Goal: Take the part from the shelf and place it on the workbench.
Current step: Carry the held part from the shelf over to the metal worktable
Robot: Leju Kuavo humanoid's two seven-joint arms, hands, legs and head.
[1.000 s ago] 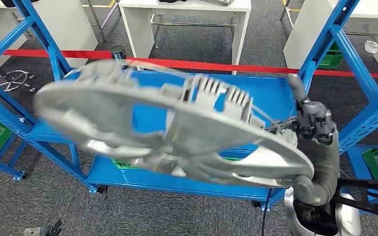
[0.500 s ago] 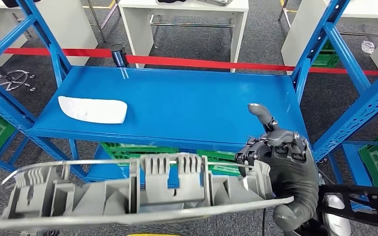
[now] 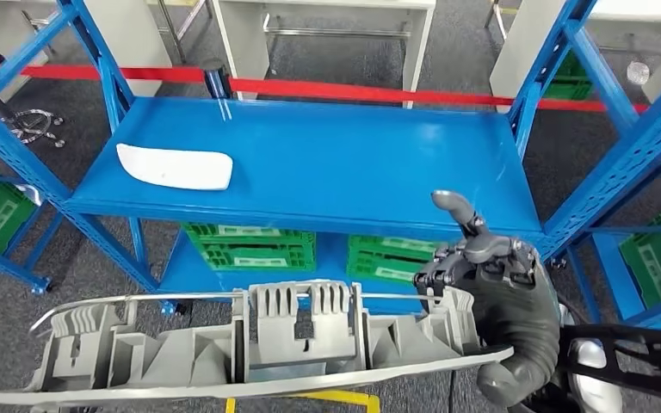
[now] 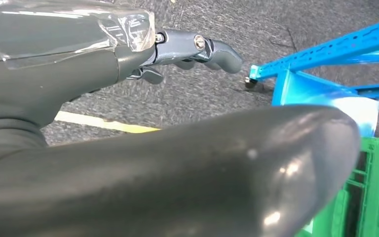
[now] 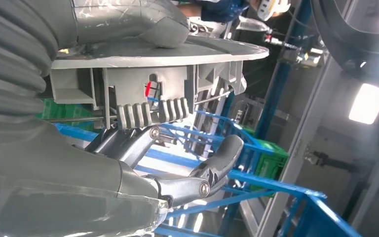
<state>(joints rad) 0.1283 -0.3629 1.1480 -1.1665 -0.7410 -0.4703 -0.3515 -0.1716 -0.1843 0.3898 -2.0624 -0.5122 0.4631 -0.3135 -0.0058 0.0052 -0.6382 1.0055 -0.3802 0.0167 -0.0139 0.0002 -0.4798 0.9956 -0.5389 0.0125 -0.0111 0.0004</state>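
A large grey cast part (image 3: 250,348) with ribs and fins hangs edge-on low in the head view, in front of the blue shelf (image 3: 353,163). My right hand (image 3: 495,292) grips its right end, thumb over the rim. In the right wrist view the part (image 5: 158,74) sits under the thumb (image 5: 128,22) with fingers (image 5: 187,173) curled below it. My left hand (image 4: 192,49) hangs over grey carpet, fingers curled, holding nothing.
A white curved piece (image 3: 175,167) lies on the shelf's left side. Green crates (image 3: 250,245) sit on the lower level. Blue uprights (image 3: 602,95) flank the shelf. A red barrier tape (image 3: 327,89) and white tables stand behind.
The part has come off the shelf, swung from flat and close to the camera to edge-on and low. The camera has shifted slightly, the shelf sitting a little farther off.
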